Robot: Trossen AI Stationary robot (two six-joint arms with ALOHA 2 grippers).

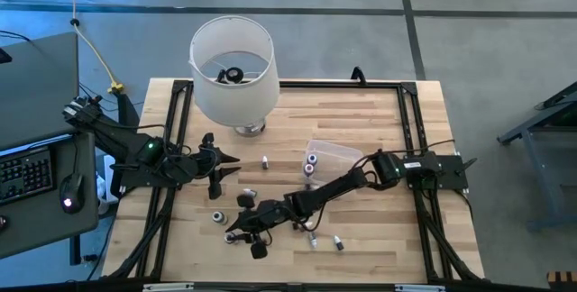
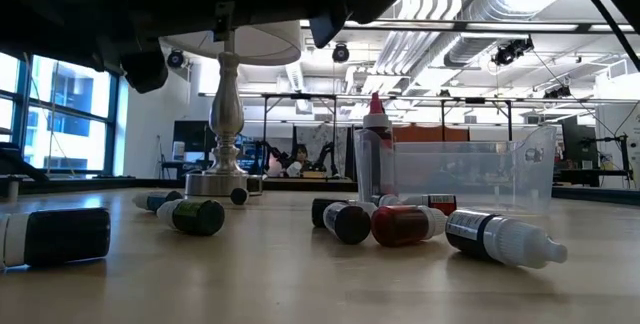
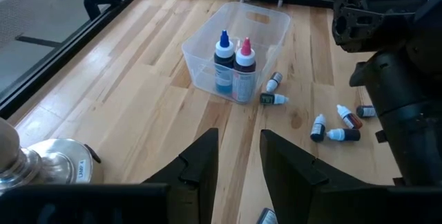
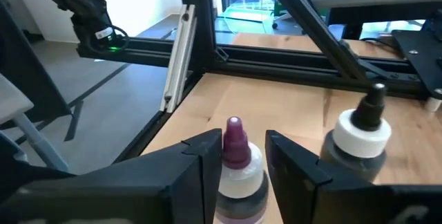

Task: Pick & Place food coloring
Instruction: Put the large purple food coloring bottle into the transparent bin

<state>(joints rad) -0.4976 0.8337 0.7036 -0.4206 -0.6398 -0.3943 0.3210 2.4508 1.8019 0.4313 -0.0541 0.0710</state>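
Small food coloring bottles lie scattered on the wooden table (image 1: 361, 112). One lies at mid-table (image 1: 266, 161), two near the near edge (image 1: 338, 242), and several show in the low view (image 2: 400, 224). My right gripper (image 1: 242, 229) (image 4: 243, 158) reaches low toward the near left. Its fingers are part open around an upright bottle with a purple tip (image 4: 236, 141). A second upright bottle with a black tip (image 4: 362, 134) (image 1: 217, 217) stands beside it. My left gripper (image 1: 221, 161) (image 3: 238, 162) hangs open and empty over the table's left part. My right gripper does not yet hold the purple-tipped bottle; its white collar and dark body (image 4: 242, 179) are between the two part-open fingers (image 4: 207, 162), which come at it level from the table's right. The bottle stands upright. The fingers hide its base.
A clear tub (image 1: 335, 150) (image 3: 207, 48) right of centre holds two upright bottles (image 3: 223, 61). A big white lampshade (image 1: 233, 58) on a metal base (image 1: 250, 130) (image 2: 225, 179) stands at the far left. Black frame rails (image 1: 410, 130) border the table. A keyboard and mouse (image 1: 68, 204) sit off its left side.
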